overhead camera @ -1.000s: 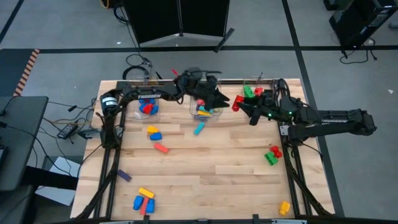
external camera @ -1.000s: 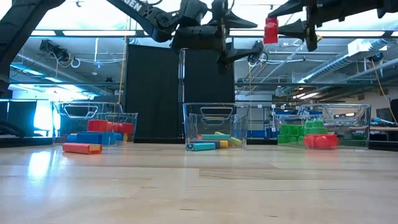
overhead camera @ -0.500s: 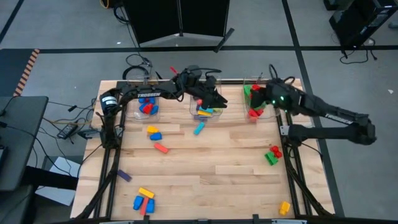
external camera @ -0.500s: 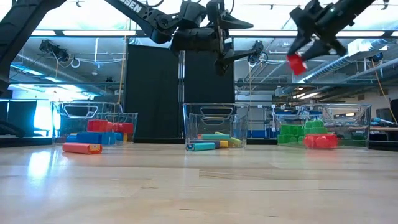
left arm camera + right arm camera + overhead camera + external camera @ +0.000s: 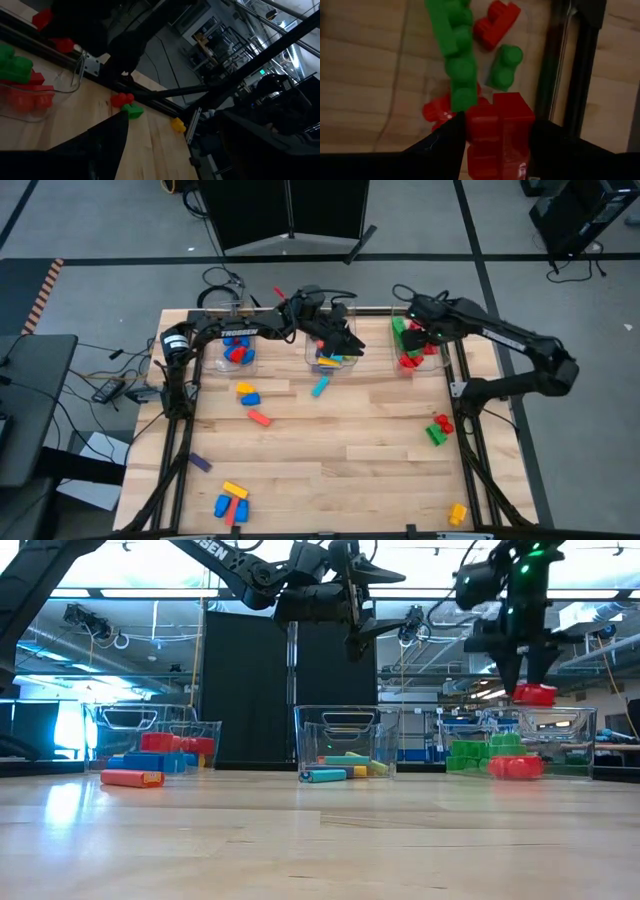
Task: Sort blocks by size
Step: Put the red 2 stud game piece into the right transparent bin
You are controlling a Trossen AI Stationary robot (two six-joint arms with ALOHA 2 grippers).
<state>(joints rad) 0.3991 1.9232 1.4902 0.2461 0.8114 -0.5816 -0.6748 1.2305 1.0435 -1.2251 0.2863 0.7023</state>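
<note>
My right gripper [image 5: 532,680] points down over the right clear bin [image 5: 560,745] and is shut on a chunky red block [image 5: 499,131]. Green and red blocks [image 5: 457,55] lie in the bin below it. My left gripper [image 5: 392,600] hangs open and empty, high above the middle bin [image 5: 330,356], which holds cyan, yellow and blue blocks. The left bin [image 5: 237,352] holds blue and red blocks. More blocks lie loose on the table: a yellow-blue pair [image 5: 247,393], a red one [image 5: 259,418] and a cyan one [image 5: 320,387]. My right gripper pinches the red block between its two fingers, on two opposite sides [image 5: 470,131]. The fingers [image 5: 442,147] come from above, pointing down. The block [image 5: 535,695] sits at the fingertips, lifted clear just above the right bin's rim.
Loose blocks lie elsewhere on the table: a red-green pair [image 5: 438,429] near the right edge, a yellow one [image 5: 457,513] at the near right corner, a purple one [image 5: 200,463], and a yellow-blue-red cluster [image 5: 231,501] near left. Metal frame rails [image 5: 468,442] run along the table's sides.
My right gripper has tipped from pointing level to pointing down and swung toward the table's right over the right bin. The red block has stayed in its hold and come down from high up to just above the bin's rim.
</note>
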